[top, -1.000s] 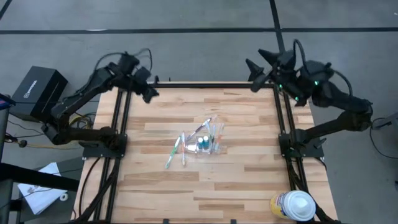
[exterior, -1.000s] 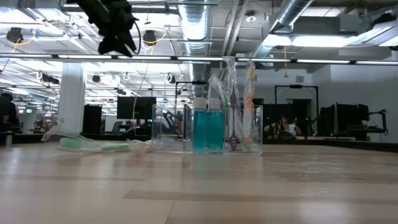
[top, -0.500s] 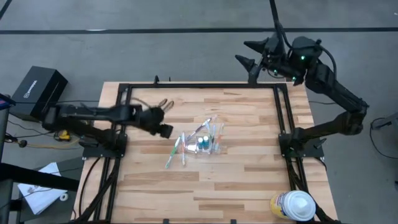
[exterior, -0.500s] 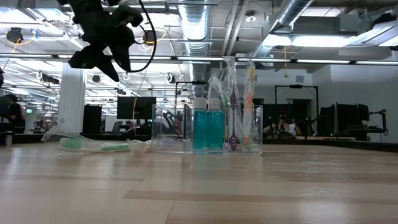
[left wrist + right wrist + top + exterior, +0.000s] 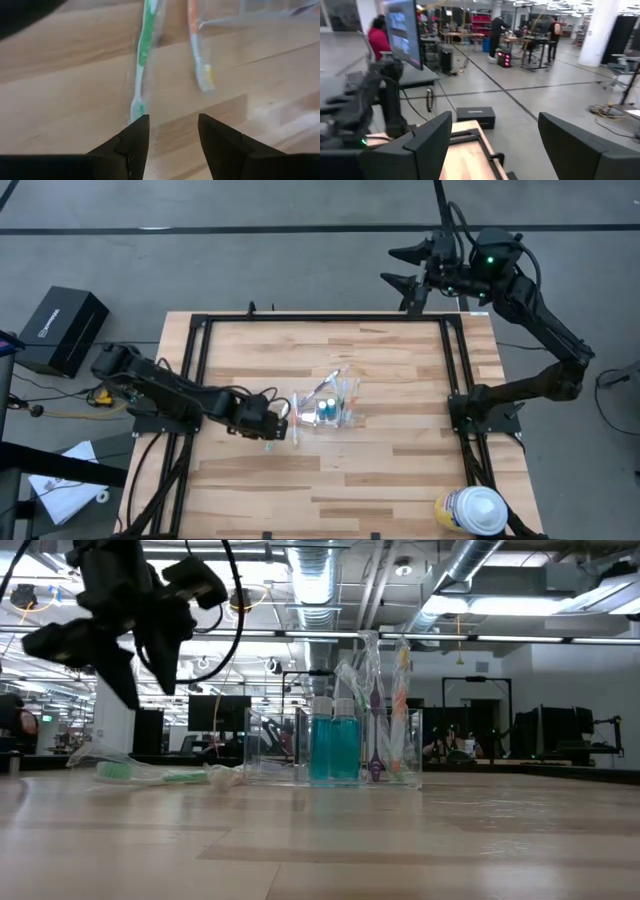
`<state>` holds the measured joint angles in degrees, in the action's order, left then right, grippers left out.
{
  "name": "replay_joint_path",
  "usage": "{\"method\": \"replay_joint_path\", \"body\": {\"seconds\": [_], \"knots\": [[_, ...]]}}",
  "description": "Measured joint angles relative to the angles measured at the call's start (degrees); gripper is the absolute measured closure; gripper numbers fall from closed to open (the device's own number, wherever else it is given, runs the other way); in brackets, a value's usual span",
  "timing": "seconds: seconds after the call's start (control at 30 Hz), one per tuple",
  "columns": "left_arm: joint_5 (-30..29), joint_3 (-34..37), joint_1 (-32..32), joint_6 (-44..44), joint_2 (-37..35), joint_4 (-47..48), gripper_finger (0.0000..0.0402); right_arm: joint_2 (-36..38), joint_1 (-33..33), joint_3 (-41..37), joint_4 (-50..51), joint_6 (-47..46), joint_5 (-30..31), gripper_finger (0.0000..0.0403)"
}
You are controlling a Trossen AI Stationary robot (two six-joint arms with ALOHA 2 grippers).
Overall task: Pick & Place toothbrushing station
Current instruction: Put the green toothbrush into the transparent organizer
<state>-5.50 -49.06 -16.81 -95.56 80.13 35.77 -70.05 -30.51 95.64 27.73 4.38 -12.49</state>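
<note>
Two toothbrushes (image 5: 142, 60) run partly out of the left wrist view.

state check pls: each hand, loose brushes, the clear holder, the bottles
left hand: open, low over the table, at the green toothbrush
right hand: open, raised past the far edge
green toothbrush: lying flat
orange toothbrush: lying flat
clear holder: upright
teal bottles: standing in holder
</note>
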Motion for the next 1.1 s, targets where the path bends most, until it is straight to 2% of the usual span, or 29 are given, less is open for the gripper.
{"method": "replay_joint_path", "body": {"seconds": [0.3,0.57,1.1], "knots": [[0.55,0.09,-0.61,1.42,6.15,-0.34,0.0237,1.69,7.16,0.09,-0.92,-4.84,-1.38,0.0117],[1.51,0.11,-1.77,1.89,8.80,-0.25,0.0237,2.24,14.42,2.43,-0.24,-7.88,-1.00,0.0117],[0.94,0.08,-4.97,0.31,9.35,-0.39,0.0237,2.22,25.71,2.67,-0.26,-7.26,8.10,0.0117]]}}
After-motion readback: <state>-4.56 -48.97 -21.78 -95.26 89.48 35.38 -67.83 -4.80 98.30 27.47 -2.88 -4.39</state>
